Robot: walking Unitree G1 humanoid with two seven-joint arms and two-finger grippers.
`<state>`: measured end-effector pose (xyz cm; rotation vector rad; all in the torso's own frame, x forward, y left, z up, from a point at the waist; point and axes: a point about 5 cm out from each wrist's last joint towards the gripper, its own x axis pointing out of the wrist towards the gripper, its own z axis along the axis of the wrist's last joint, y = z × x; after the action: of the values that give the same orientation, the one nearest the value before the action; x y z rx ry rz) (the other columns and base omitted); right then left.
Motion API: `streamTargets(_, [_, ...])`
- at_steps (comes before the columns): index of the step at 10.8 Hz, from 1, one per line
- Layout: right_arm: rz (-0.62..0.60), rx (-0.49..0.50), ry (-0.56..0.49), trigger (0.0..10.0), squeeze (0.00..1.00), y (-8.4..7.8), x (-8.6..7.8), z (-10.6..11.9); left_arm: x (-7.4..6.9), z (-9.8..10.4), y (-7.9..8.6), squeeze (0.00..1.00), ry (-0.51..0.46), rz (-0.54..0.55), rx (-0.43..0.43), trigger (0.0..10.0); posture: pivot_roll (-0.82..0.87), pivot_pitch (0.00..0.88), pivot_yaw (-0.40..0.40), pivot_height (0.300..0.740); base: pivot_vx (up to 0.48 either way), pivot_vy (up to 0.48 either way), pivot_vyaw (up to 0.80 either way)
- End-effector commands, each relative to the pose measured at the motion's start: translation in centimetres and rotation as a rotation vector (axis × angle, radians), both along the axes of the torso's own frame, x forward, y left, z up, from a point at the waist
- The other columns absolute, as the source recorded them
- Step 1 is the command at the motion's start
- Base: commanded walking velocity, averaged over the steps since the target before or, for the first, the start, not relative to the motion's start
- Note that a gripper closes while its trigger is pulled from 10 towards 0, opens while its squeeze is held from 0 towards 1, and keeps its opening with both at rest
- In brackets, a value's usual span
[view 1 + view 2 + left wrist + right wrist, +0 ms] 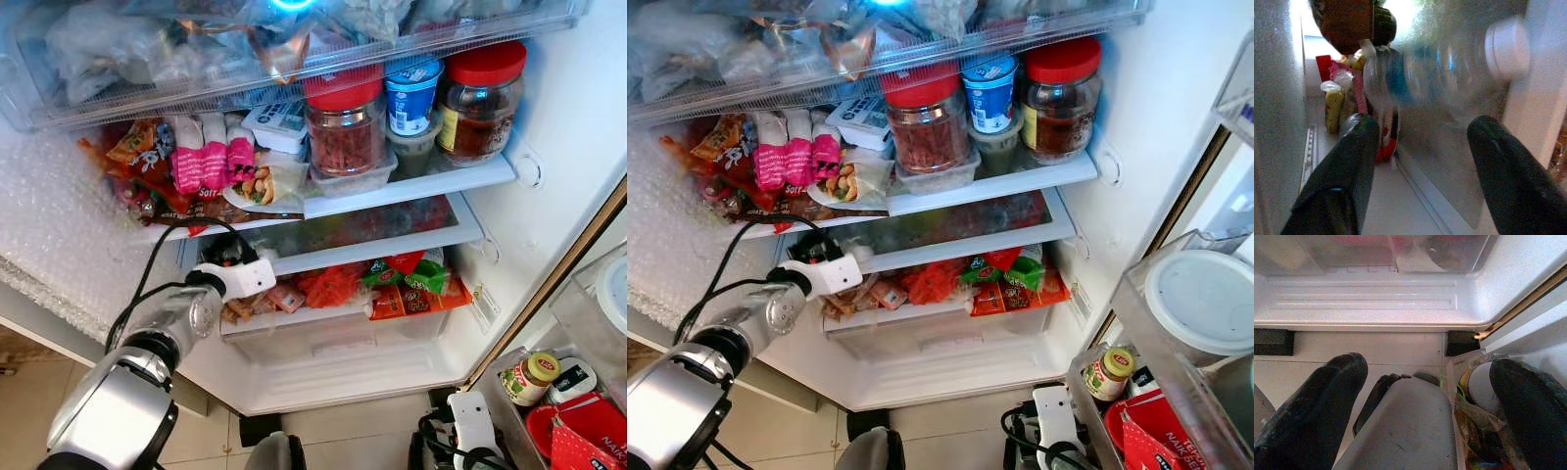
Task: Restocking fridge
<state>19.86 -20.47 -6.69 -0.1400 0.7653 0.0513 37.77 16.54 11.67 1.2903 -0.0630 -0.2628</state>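
- Left gripper (1420, 171) reached deep into the fridge's left side at the middle shelf (392, 235), fingers spread, holding nothing.
- Just ahead of it, a clear plastic bottle (1449, 63) with white cap, lying sideways and blurred; probably just placed, or about to be taken.
- Shelves above and right already crowded: pink packets (206, 152), red-lidded jars (345, 122), a blue-and-white tub (411, 93).
- Right gripper (1425, 401) low by the floor, open, empty.
- Beside it, door bin (514, 411) with a yellow-lidded jar (529, 377); its label unreadable.
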Motion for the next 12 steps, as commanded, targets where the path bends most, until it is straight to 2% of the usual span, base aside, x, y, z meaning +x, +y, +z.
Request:
streamTargets(1, [-0.023, 0.011, 0.277, 10.0, 0.00, 0.0, -7.3, -3.5, 0.0, 0.1, 1.4, 1.00, 0.014, 0.047, -0.016, 10.0, -0.08, 0.198, 0.144, 0.634, 0.000, 0.000, 0.00])
streamTargets(2, [-0.020, 0.009, 0.278, 10.0, 0.00, 0.0, -7.3, -3.5, 0.1, 0.4, 1.3, 1.00, 0.011, 0.047, -0.040, 10.0, -0.08, 0.197, 0.144, 0.634, 0.000, 0.000, 0.00])
streamTargets(3, [-0.019, 0.007, 0.278, 10.0, 0.00, 0.0, -7.2, -3.5, 0.0, 0.2, 1.2, 0.00, 0.038, 0.056, -0.123, 10.0, -0.08, 0.196, 0.145, 0.634, 0.000, 0.000, 0.00])
streamTargets(5, [-0.020, 0.006, 0.274, 10.0, 0.00, 0.0, -7.1, -3.4, -0.8, -1.1, 0.1, 0.00, 0.174, -0.002, -0.324, 10.0, -0.08, 0.195, 0.145, 0.634, 0.000, 0.000, 0.00])
streamTargets(6, [-0.020, 0.006, 0.272, 10.0, 0.00, 0.0, -7.1, -3.4, -1.4, -2.4, -0.2, 0.00, 0.324, 0.025, -0.593, 10.0, -0.07, 0.194, 0.148, 0.634, 0.000, 0.000, 0.00])
streamTargets(7, [-0.020, 0.007, 0.272, 10.0, 0.00, 0.0, -7.1, -3.4, -1.8, -3.1, -0.1, 0.00, 0.359, 0.051, -0.681, 10.0, -0.07, 0.191, 0.153, 0.634, 0.000, 0.000, 0.00])
streamTargets(8, [-0.019, 0.007, 0.272, 10.0, 0.00, 0.0, -7.1, -3.4, -2.3, -3.9, 0.1, 0.00, 0.381, 0.084, -0.774, 10.0, -0.07, 0.191, 0.153, 0.634, 0.000, 0.000, 0.00])
streamTargets(9, [-0.014, 0.010, 0.272, 10.0, 0.00, 0.1, -7.1, -3.4, -3.6, -5.3, 0.3, 0.00, 0.390, 0.104, -0.927, 10.0, -0.06, 0.188, 0.154, 0.634, 0.000, 0.000, 0.00])
streamTargets(10, [-0.010, 0.011, 0.271, 10.0, 0.00, 0.2, -7.0, -3.4, -4.5, -6.2, 1.1, 0.00, 0.348, 0.184, -1.079, 10.0, -0.05, 0.183, 0.154, 0.634, 0.000, 0.000, 0.00])
streamTargets(11, [-0.007, 0.012, 0.271, 10.0, 0.00, 0.2, -7.0, -3.4, -5.6, -7.4, 2.1, 0.00, 0.319, 0.269, -1.163, 10.0, -0.04, 0.174, 0.158, 0.634, 0.000, 0.000, 0.00])
streamTargets(12, [-0.007, 0.012, 0.271, 10.0, 0.00, 0.2, -6.9, -3.4, -5.9, -7.7, 2.3, 0.00, 0.320, 0.282, -1.171, 10.0, -0.04, 0.174, 0.158, 0.634, 0.000, 0.000, 0.00])
